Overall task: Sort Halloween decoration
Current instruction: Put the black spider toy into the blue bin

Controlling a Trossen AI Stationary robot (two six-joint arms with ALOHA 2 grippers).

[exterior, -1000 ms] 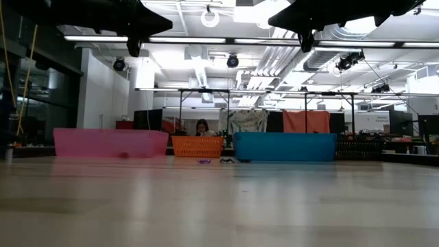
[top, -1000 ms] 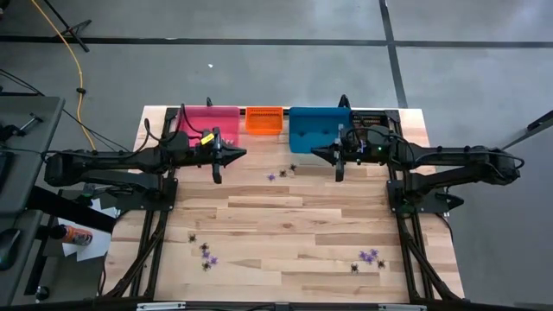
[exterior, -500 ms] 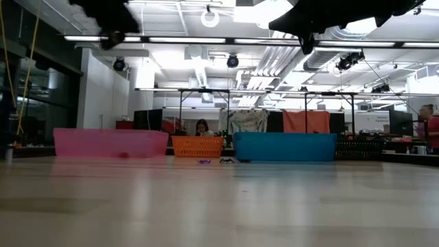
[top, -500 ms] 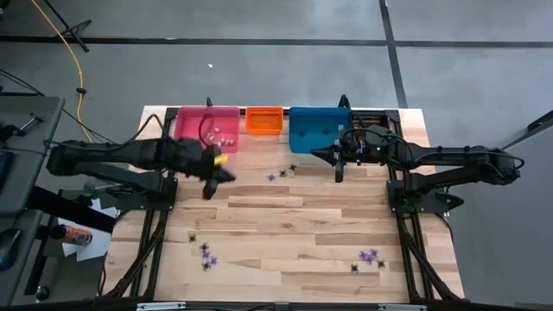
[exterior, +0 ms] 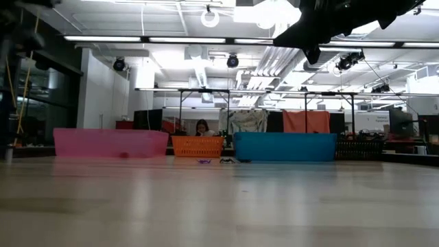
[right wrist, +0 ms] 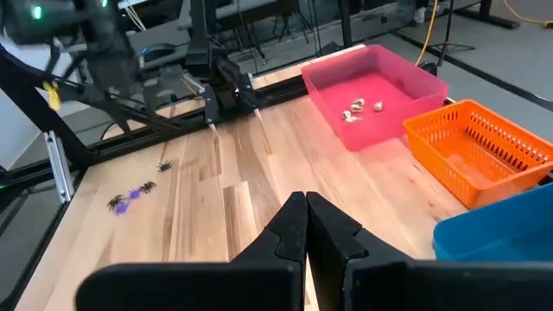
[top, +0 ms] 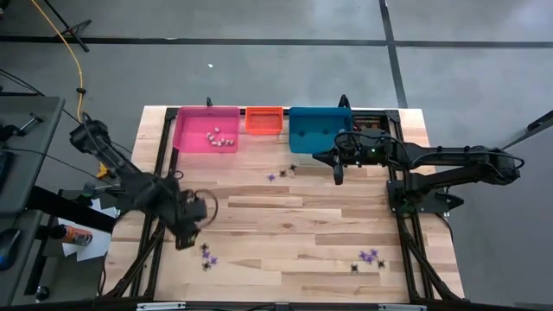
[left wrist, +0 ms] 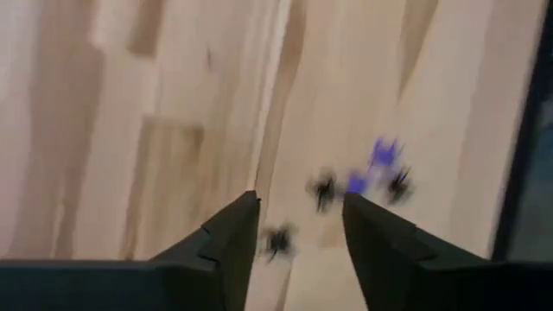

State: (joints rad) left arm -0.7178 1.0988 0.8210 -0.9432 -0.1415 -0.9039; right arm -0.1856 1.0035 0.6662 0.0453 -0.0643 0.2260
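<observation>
Halloween decoration trinkets lie in small groups on the wooden table: black and purple ones near the left front, three in the middle, more near the right front. Pale ones lie in the pink bin. My left gripper hangs open over the left front group, pointing steeply down; in its wrist view a black trinket shows between the fingers, touching neither, with black and purple trinkets just beyond. My right gripper is shut and holds nothing, above the table in front of the blue bin.
The pink bin, an orange basket and the blue bin stand in a row along the table's far edge. Black frame rails run along the left and right sides. Between the trinket groups is bare wood. A person sits far off in the room.
My left gripper has swung quickly from over the pink bin toward the table's near left, tipping from about level to steeply downward, and now hangs over the left front trinkets. My right gripper has tipped down a little in place.
</observation>
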